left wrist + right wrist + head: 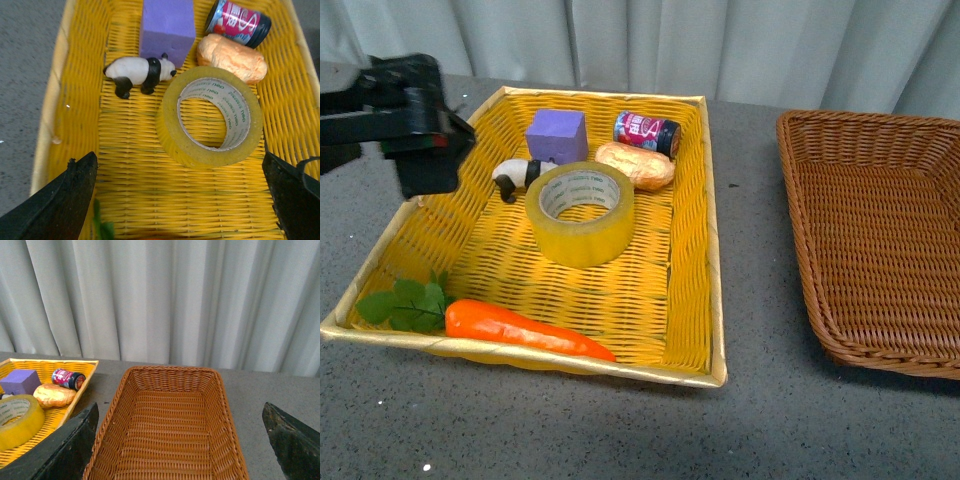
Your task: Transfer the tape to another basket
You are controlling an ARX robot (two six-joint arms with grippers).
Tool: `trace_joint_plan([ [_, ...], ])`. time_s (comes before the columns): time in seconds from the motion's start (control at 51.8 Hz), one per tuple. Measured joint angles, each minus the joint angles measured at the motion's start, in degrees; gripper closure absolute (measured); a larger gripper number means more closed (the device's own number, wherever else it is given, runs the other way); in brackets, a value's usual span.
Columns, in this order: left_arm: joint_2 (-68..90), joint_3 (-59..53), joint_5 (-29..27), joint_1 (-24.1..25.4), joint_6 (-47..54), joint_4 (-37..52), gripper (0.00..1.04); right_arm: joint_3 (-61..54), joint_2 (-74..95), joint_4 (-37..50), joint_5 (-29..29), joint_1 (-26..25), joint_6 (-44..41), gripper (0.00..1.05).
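The tape (580, 213), a wide yellowish roll with a white printed core, lies flat in the middle of the yellow basket (715, 250). My left gripper (428, 160) hovers over that basket's far left rim. In the left wrist view it is open (179, 165), and the tape (170, 131) lies just ahead of its fingertips, untouched. The brown wicker basket (800, 230) stands to the right with nothing in it. My right gripper (180, 410) hangs open on the near side of the brown basket (170, 371), with the tape (17, 422) off to its side.
Around the tape are a purple block (557, 135), a toy panda (515, 175), a red can (646, 131), an orange bun (635, 165), and a carrot (525, 328) with green leaves (405, 303). Grey tabletop separates the baskets. A curtain hangs behind.
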Motion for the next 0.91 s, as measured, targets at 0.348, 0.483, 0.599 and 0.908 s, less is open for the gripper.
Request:
trace_joint_plan([
  [0.348, 15.98, 15.32, -0.87, -1.14, -1.7, -7.72, 0.07, 0.0, 0.0, 0.0, 0.02, 0.0, 0.0, 0.09],
  [0.483, 18.05, 18.29, -0.87, -0.44, -2.67, -10.8, 0.07, 0.0, 0.0, 0.0, 0.02, 0.0, 0.0, 0.09],
  [0.599, 19.5, 19.82, -0.79, -0.11, -2.69, -12.35, 0.07, 0.0, 0.0, 0.0, 0.02, 0.0, 0.0, 0.09],
  [0.908, 23.43, 23.61, -1.03, -0.59, -3.15, -15.78, 0.07, 0.0, 0.0, 0.0, 0.02, 0.02, 0.02, 0.09],
])
